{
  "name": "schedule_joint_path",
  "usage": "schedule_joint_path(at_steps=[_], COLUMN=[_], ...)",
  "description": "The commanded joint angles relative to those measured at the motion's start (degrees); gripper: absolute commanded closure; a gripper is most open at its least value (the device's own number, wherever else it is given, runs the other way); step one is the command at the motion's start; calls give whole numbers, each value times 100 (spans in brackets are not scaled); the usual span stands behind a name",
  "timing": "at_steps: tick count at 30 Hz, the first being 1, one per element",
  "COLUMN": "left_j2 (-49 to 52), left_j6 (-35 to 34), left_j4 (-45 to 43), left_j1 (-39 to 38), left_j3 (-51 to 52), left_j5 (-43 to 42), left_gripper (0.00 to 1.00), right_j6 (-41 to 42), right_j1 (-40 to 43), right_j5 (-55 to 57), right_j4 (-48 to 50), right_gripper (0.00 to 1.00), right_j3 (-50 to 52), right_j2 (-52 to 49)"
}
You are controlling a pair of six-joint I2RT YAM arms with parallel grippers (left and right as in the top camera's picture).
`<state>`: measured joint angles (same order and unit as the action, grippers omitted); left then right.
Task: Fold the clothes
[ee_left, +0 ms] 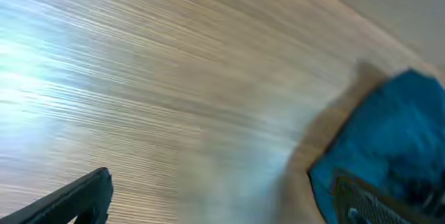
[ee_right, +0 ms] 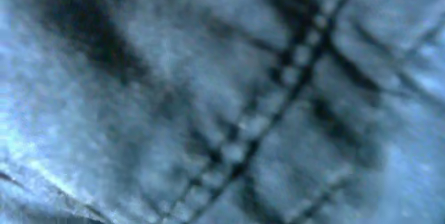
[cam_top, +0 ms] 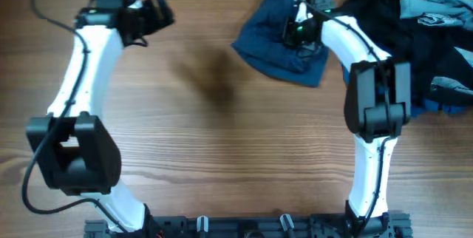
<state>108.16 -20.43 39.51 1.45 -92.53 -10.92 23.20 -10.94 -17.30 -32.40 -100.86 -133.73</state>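
Clothes: one navy shorts crumpled alone on surface, far edge, right of centre. Heap at far right corner, cut off by frame: pale denim, black, mid-blue; piece count unclear. Two claws. Right claw down in shorts, pinched shut on fabric, fingertips hidden; its wrist view only blurred cloth and seam. Left claw wide, empty, over bare wood.

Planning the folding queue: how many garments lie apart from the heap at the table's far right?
1: the blue garment at top centre, under the right gripper. The heap may hide others.
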Motion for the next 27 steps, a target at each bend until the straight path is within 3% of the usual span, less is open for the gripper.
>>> schedule_joint_path(at_steps=[1,8,12,15,20,21,27], left_j2=[39,39,39,39,42,42,518], left_j6=[31,291,678,778,1126,1123,1460], left_j4=[-2,186,474,791,1163,1163,778], left_j1=[507,1078,1115,1104,960,909,144], left_j3=[-4,-4,-4,-4,76,146,855], left_j5=[24,-151,-699,-1244,-1716,-1720,-1718], left_gripper=[0,0,0,1,6,8,5], right_j6=[-256,-1744,-1849,-1366,-944,-903,-861], right_j1=[-664,-1532,-1690,-1510,-1099,-966,-125], right_j5=[-146,-894,-1174,-1429,-1353,-1340,-1016], right_j4=[-66,-468,-876,-1202,-1755,-1762,-1963], right_gripper=[96,96,95,50,5,1,1], right_j3=[48,2,-345,-848,-1480,-1488,-1488], right_j2=[-560,-603,-402,120,1062,1331,2341])
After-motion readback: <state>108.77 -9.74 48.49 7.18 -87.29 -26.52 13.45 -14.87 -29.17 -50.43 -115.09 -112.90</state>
